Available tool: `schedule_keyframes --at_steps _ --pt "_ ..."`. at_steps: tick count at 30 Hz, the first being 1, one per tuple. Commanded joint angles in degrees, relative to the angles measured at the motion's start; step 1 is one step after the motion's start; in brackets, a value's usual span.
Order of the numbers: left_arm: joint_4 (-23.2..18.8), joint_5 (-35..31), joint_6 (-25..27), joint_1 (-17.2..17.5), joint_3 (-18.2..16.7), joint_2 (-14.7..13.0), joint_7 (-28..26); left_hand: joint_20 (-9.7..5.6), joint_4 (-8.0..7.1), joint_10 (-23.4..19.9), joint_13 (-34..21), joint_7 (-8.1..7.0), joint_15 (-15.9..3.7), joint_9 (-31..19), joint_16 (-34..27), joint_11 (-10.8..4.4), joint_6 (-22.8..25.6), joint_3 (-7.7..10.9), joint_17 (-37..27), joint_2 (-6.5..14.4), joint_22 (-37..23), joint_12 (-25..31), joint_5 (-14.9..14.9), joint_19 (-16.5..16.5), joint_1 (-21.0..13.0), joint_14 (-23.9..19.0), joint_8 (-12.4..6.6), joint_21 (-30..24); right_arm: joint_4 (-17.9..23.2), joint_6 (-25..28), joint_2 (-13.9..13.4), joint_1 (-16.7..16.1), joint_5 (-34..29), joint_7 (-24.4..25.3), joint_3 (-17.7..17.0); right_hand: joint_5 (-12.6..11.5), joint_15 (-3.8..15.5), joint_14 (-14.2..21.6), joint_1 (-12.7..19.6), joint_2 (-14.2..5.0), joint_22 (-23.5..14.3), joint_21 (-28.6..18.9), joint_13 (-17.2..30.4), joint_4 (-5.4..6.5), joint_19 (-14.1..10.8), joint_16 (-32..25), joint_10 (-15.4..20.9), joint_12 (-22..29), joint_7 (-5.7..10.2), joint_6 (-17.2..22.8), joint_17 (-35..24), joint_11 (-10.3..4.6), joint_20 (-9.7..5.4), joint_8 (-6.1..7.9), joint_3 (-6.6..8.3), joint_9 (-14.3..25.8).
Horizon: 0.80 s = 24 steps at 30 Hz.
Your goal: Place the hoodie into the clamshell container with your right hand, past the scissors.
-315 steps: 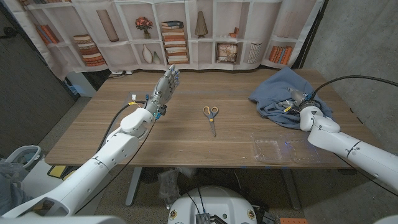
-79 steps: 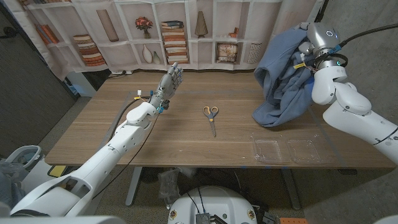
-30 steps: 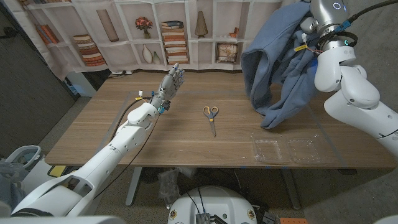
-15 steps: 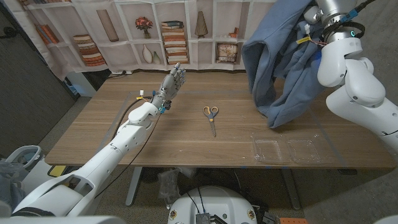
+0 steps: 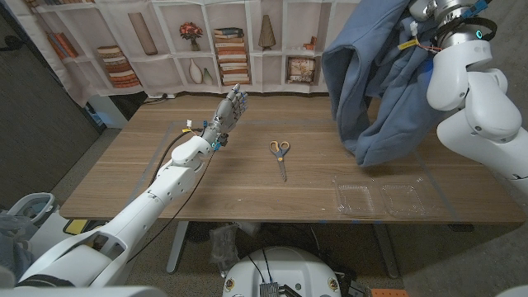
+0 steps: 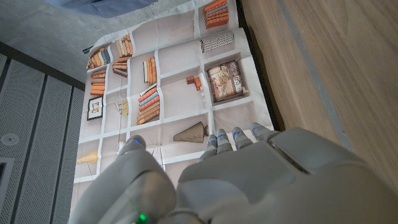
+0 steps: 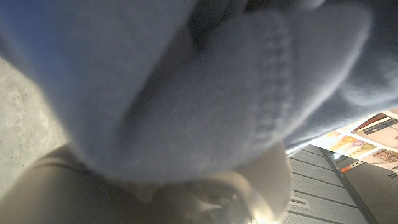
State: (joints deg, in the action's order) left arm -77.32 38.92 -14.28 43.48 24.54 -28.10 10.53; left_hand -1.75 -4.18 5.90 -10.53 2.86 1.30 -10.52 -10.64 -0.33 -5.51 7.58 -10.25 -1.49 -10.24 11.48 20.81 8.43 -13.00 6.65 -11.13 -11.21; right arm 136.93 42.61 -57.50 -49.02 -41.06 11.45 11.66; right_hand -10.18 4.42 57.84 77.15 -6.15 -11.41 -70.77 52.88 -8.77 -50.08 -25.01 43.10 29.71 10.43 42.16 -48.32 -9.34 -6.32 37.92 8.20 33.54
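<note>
The blue hoodie (image 5: 375, 82) hangs high over the table's far right, lifted by my right hand (image 5: 419, 15), whose fingers are buried in the cloth near the picture's top. Close up, its fleece (image 7: 205, 106) drapes over that hand (image 7: 205, 193). Its lowest fold dangles just above the wood, beyond the clear clamshell container (image 5: 379, 198), which lies open near the front right edge. The scissors (image 5: 280, 154), with yellow handles, lie at the table's middle. My left hand (image 5: 228, 109) stands upright just left of the middle, fingers straight and together, holding nothing; its back (image 6: 236, 180) faces the wrist camera.
A bookshelf backdrop (image 5: 223, 41) hangs behind the wooden table (image 5: 148, 177). A grey wall stands to the right, and a dark panel (image 5: 33, 99) to the left. My right arm (image 5: 478, 107) crosses above the table's right end.
My right hand has risen high with the hoodie, which had been lying on the table. The left hand, the scissors and the clamshell have stayed put.
</note>
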Motion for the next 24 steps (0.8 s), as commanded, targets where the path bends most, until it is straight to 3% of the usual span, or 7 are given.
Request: schedule_keyframes --at_steps 1,24 --pt "0.6 0.1 -0.2 -0.3 0.2 0.4 0.5 -0.03 -0.01 0.5 -0.2 0.00 -0.13 -0.2 -0.1 -0.01 0.1 -0.45 -0.2 0.2 -0.2 -0.1 0.3 0.3 -0.8 0.5 -0.12 -0.3 2.5 1.1 0.2 -0.7 -1.3 -1.7 -1.8 -0.3 8.42 4.5 -0.9 -2.40 -0.2 -0.3 0.3 2.22 -0.3 -0.3 0.9 0.3 -0.10 0.4 -0.3 -0.52 -6.86 0.20 2.79 0.1" --pt "5.4 0.0 -0.8 -3.3 1.3 2.5 2.9 0.08 -0.01 0.4 -0.2 -0.05 -0.08 -0.2 -0.1 0.03 0.1 -0.70 -0.2 0.3 -0.2 0.0 0.3 0.4 -0.9 0.5 -0.12 -0.3 7.0 3.0 0.1 -4.1 -5.9 -4.1 -6.0 -0.3 8.44 4.5 -0.9 -2.43 -0.2 -0.3 0.4 2.13 -0.4 -0.6 1.2 -0.3 0.00 0.4 -0.2 -0.55 -6.86 0.20 2.63 0.3"
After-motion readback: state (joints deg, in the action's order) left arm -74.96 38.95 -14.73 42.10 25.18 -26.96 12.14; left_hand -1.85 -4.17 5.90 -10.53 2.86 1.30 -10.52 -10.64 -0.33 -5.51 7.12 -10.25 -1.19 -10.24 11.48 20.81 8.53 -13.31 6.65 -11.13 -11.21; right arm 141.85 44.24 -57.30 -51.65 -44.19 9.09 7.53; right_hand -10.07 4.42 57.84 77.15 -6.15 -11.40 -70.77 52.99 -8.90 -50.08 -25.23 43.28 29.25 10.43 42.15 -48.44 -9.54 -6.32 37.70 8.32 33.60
